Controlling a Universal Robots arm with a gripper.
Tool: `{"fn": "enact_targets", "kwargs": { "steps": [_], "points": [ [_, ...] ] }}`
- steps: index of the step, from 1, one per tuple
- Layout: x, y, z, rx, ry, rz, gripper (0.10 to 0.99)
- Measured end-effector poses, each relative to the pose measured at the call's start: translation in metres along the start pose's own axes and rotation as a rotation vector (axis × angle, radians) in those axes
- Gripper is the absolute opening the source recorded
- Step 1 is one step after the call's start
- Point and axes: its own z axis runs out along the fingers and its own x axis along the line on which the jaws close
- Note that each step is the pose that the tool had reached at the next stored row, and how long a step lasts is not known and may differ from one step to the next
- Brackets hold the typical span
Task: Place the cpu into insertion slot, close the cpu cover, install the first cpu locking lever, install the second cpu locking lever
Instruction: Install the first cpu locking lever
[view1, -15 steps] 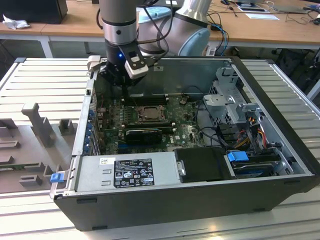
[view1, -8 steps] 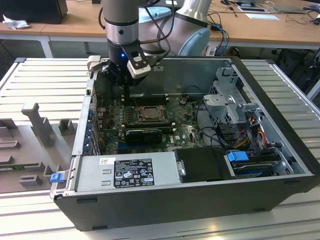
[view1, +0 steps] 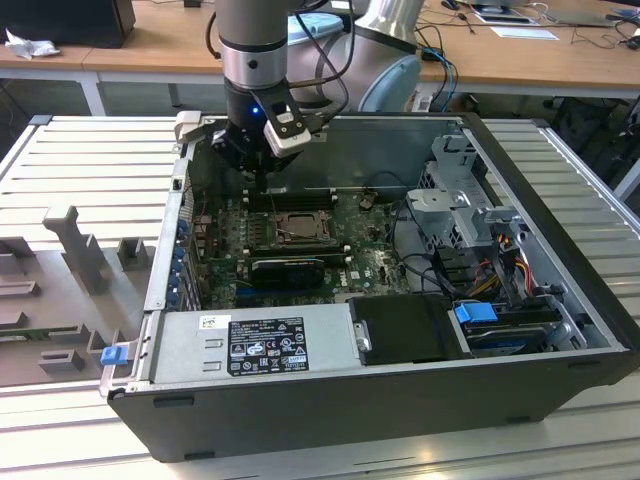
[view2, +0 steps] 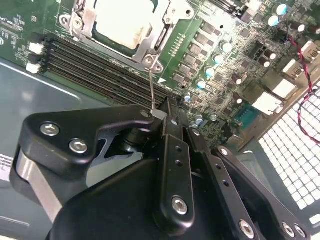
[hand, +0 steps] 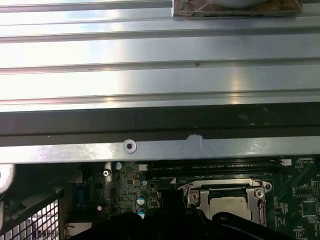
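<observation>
Gripper (view2: 167, 112) closed, touching a thin locking lever (view2: 151, 87) beside the socket corner, cpu (view2: 122, 22) seated under the shut cpu cover (view2: 150, 45), memory slots (view2: 90, 70) close alongside, case wall (hand: 160, 150) near.

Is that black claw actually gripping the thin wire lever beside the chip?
Touching. In the second wrist view the gripper touches the flat end of the locking lever, no gap visible.

Even overhead room light; the computer case (view1: 400, 330) interior sits in shadow. Glare streaks the ribbed table (hand: 160, 50) beyond the case wall. The end effector (view2: 167, 117) looms dark and soft-focused.
</observation>
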Motion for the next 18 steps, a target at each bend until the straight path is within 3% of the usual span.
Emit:
{"fn": "enact_targets", "kwargs": {
  "steps": [18],
  "points": [
    [-0.0100, 0.0004, 0.0000, 0.000, 0.0001, 0.000, 0.106]
  ]
}}
